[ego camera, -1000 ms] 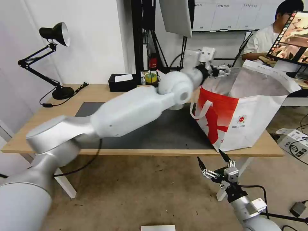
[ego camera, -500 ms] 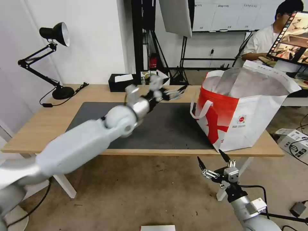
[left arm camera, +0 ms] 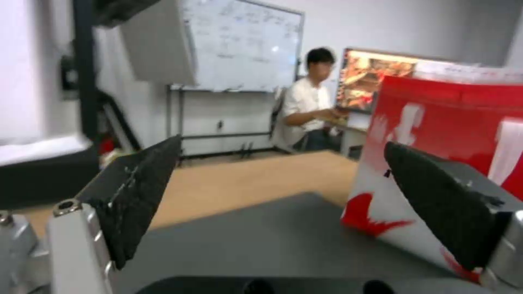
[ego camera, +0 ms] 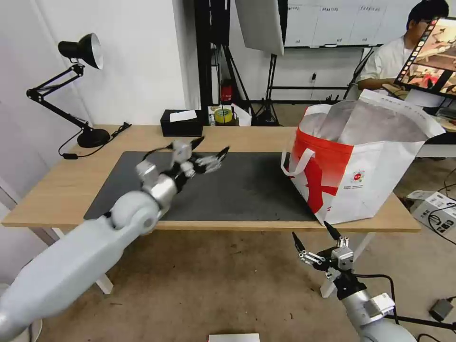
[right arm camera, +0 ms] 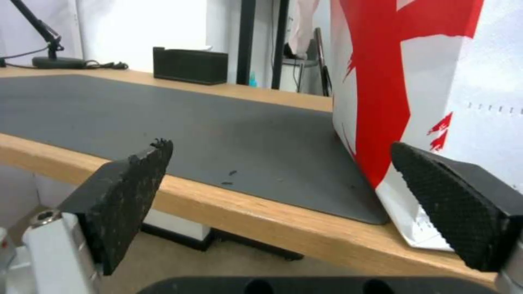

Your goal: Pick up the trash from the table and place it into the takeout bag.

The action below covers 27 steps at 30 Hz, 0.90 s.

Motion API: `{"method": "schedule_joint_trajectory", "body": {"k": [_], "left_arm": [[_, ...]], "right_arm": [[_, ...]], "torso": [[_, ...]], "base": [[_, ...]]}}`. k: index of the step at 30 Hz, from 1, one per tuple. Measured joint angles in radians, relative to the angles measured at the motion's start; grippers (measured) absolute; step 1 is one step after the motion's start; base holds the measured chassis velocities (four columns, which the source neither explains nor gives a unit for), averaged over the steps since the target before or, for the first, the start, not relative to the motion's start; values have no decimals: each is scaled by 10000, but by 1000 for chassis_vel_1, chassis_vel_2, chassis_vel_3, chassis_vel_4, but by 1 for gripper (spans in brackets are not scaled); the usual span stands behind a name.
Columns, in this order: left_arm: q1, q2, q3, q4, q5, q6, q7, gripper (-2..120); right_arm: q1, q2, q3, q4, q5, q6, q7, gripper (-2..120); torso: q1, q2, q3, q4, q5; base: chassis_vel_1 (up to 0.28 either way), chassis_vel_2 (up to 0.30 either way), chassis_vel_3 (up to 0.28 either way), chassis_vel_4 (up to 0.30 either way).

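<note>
Left gripper (ego camera: 209,151) spread wide and empty, poised over the dark grey mat (ego camera: 237,190) near its far edge, well apart from the takeout bag (ego camera: 361,161). Right gripper (ego camera: 316,241) likewise agape, holding nothing, parked below the near edge of the counter (ego camera: 57,190), just in front of the bag's lower corner. Bag upright at the right end of the counter, mouth open, foil lining exposed. No trash visible on mat or wood; likely all inside the bag, though contents hidden. Judged stage: collecting apparently finished, so next move calls only for the left arm to keep drawing back toward the near left, to rest. Count: one bag, one mat, one black tissue box (ego camera: 180,122), one desk lamp (ego camera: 80,85), two grippers.
</note>
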State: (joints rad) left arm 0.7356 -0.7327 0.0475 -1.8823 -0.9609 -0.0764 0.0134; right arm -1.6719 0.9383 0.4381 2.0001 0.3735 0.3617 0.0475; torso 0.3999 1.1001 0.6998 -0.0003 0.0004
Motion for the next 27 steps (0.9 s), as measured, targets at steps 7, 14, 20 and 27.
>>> {"method": "schedule_joint_trajectory", "body": {"k": [7,14,20,27], "left_arm": [[3226,72,-2324,-733,767,-477,120,100],[5057,-277,-4019,-1064,1474,-993,207,100],[6546,-758,-5421,-1281,2128,-1382,199,100],[8179,-1500,-6878,-1451,2915,-1672,161,100]], "right_arm": [[-1,0,-1,0,-3,0,-1,100],[-1,0,-1,0,-3,0,-1,100],[0,0,0,0,-2,0,-1,100],[-1,0,-1,0,-2,0,0,100]], "torso": [[0,0,1,3,-13],[0,0,1,2,-3],[0,0,1,3,-4],[1,0,2,4,-6]], "base": [[0,0,0,0],[0,0,0,0],[0,0,0,0],[0,0,0,0]]}}
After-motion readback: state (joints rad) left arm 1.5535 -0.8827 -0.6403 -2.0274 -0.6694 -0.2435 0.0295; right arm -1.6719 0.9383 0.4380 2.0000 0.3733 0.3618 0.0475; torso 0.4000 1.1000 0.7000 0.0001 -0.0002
